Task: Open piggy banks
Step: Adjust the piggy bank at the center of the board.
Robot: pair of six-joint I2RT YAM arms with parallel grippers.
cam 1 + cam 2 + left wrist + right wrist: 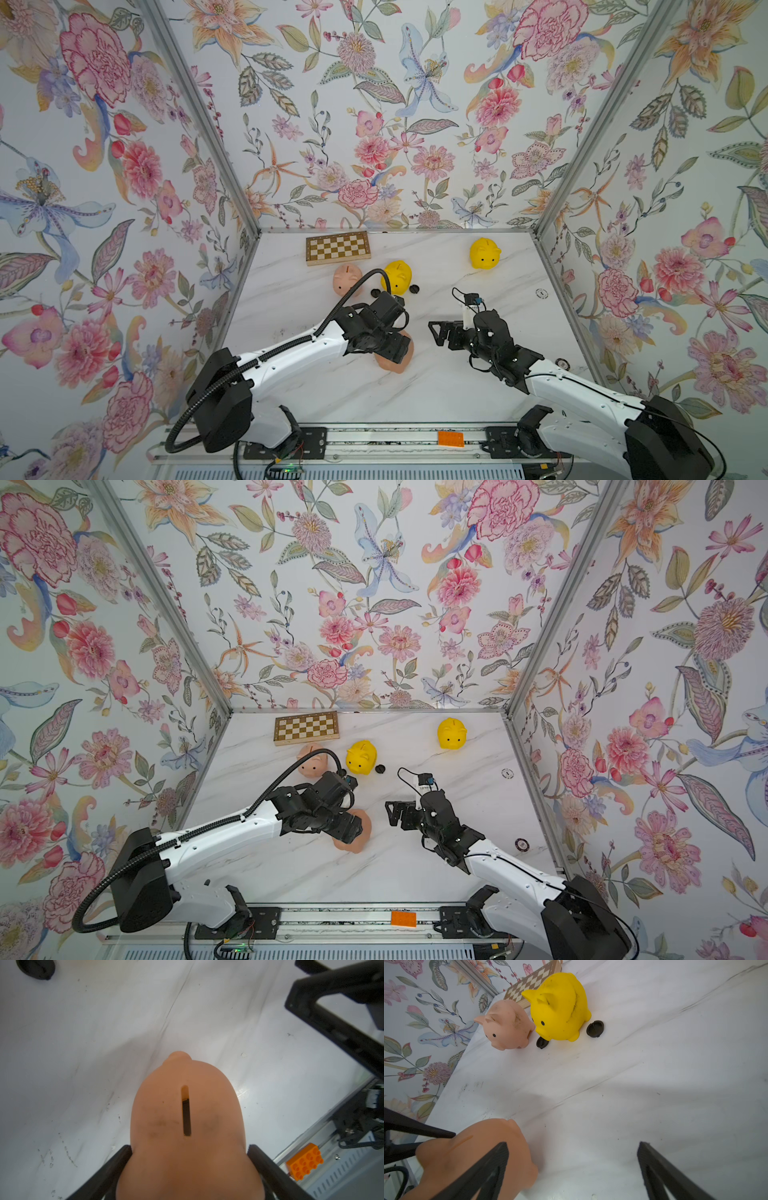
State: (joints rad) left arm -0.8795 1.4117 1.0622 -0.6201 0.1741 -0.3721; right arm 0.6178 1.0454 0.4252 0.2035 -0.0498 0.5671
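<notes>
Piggy bank (158, 1109), peach, judged light, hollow, soft-walled, slippery: my left tool (190, 1148) clamps its round flanks; my right tool (573, 1145) stands apart, empty.

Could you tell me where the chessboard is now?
In both top views the chessboard lies at the far edge of the table, on the left arm's side, behind a peach-pink piggy bank and a yellow piggy bank.

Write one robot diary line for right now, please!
left gripper: clamped on near peach pig | right gripper: open, empty | black plugs: two, loose beside yellow pig
</notes>
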